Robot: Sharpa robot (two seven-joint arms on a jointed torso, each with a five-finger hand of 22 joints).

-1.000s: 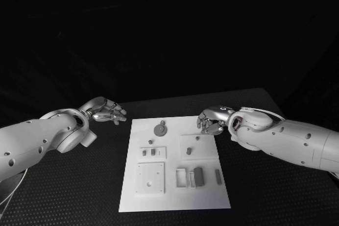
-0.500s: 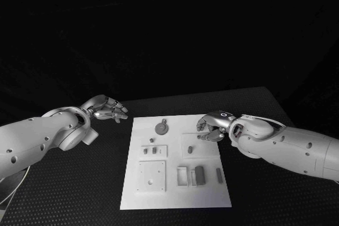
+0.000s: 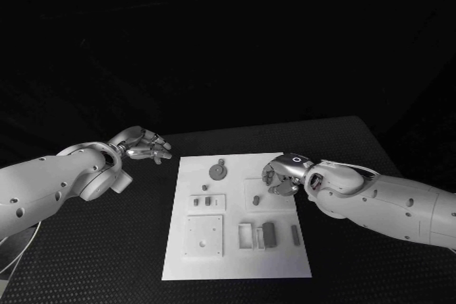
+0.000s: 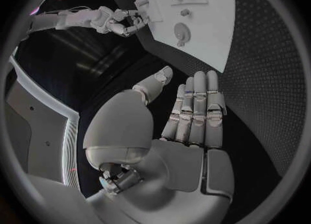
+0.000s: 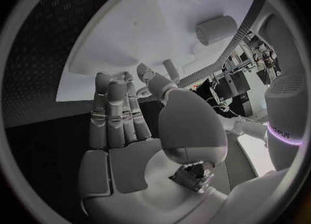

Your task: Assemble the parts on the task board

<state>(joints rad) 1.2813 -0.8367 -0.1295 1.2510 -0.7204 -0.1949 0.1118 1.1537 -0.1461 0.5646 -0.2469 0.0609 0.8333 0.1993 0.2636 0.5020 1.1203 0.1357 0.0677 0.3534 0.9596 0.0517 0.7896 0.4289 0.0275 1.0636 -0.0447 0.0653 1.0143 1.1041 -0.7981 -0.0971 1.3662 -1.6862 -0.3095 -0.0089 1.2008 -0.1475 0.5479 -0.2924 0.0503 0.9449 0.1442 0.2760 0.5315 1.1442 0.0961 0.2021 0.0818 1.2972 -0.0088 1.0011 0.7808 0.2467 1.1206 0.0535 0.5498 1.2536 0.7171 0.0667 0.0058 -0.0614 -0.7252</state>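
The white task board point(image 3: 238, 264) lies in the middle of the black table. A round grey disc part point(image 3: 217, 173) sits near its far end, with small grey parts point(image 3: 200, 202) below it and longer pieces point(image 3: 268, 233) beside the open white trays nearer me. My right hand point(image 3: 282, 175) hovers over the board's far right edge, fingers apart and holding nothing; its wrist view shows the hand point(image 5: 123, 125) above the board point(image 5: 129, 37) and a cylindrical part point(image 5: 215, 29). My left hand point(image 3: 143, 146) is off the board to its left, and its fingers point(image 4: 194, 105) lie straight and hold nothing.
One square and one small oblong white plate point(image 3: 202, 237) lie on the board's left half. Black table point(image 3: 95, 251) surrounds the board on all sides. The left wrist view shows the disc part point(image 4: 181, 29) and my right hand point(image 4: 123, 22) across the board point(image 4: 214, 32).
My right hand has come in over the board's far right edge, a little nearer to me. The left hand has hardly moved.
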